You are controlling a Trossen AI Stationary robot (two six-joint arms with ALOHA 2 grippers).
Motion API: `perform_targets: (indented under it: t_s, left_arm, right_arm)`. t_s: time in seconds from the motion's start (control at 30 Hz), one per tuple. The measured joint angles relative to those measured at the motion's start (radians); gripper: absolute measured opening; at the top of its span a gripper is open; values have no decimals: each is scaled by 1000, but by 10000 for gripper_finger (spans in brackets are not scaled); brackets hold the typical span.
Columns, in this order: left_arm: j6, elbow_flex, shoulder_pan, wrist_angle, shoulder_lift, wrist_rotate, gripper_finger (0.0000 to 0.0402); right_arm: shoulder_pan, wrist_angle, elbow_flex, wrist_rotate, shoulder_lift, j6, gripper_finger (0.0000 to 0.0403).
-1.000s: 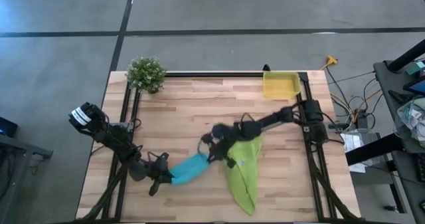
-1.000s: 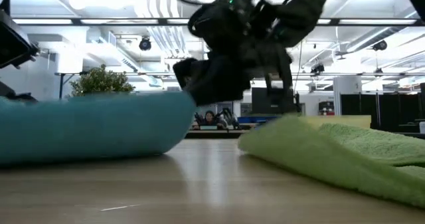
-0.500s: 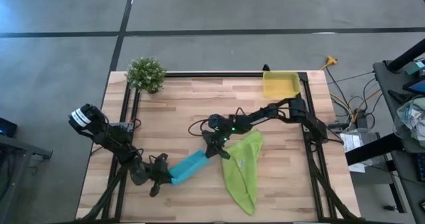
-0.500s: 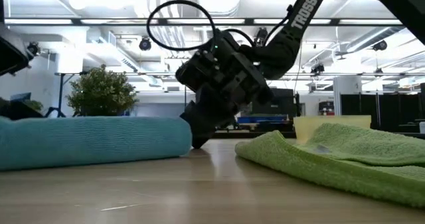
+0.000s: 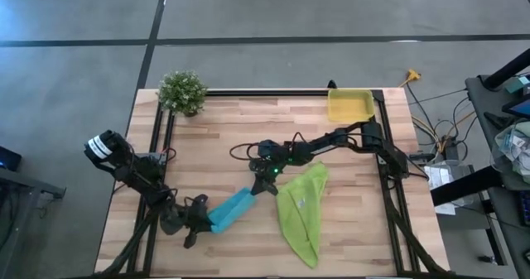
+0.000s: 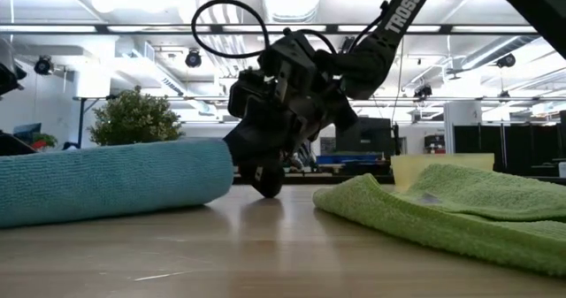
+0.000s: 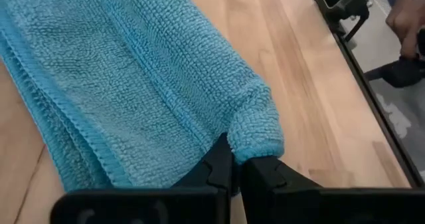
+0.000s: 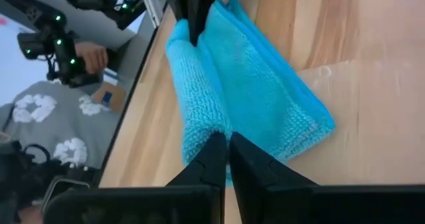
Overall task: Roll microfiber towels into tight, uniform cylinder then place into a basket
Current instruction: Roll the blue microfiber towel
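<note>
Turquoise towel (image 5: pixel 231 210): folded into a narrow strip, lying aslant at lower centre of the high view.
Left gripper (image 5: pixel 207 221): at the strip's lower-left end, fingers pinched together on a fold of its edge.
Right gripper (image 5: pixel 267 186): fingers together, tips down at the strip's upper-right end.
Lime-green towel (image 5: pixel 301 209): loosely folded, right of the strip.
Yellow basket (image 5: pixel 350 106): upper right, holding nothing.

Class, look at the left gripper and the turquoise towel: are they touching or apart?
Touching. In the left wrist view the left gripper is shut on a corner fold of the turquoise towel, with cloth pinched between its fingers.
</note>
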Motion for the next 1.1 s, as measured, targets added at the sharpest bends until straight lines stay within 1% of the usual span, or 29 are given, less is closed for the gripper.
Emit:
perform_targets:
  t_s: [0.1,0.17,0.33,0.47,0.57,0.67,0.83,0.97,1.1]
  left_arm:
    - [30,1,-4,-10,0,-6,2]
    - [47,2,-6,-14,0,-9,14]
    - [103,12,-22,-23,-4,-12,72]
    - [228,13,-26,-37,-29,-4,120]
    - [313,12,-27,-43,-46,-6,144]
    - [335,12,-28,-76,-61,-15,154]
    - [335,11,-36,-128,-91,-26,155]
    - [316,10,-45,-139,-140,-30,156]
    - [312,10,-71,-147,-214,-10,156]
  right_arm:
    - [7,-4,0,45,0,12,12]
    - [9,-4,0,68,0,18,12]
    - [14,-4,0,104,0,27,12]
    - [20,-4,0,122,0,31,12]
    - [26,-3,0,132,0,36,12]
    - [35,-4,0,168,0,36,12]
    - [44,-22,0,251,0,-5,11]
    - [45,-27,0,257,0,-15,12]
    - [45,-27,0,257,0,-16,12]
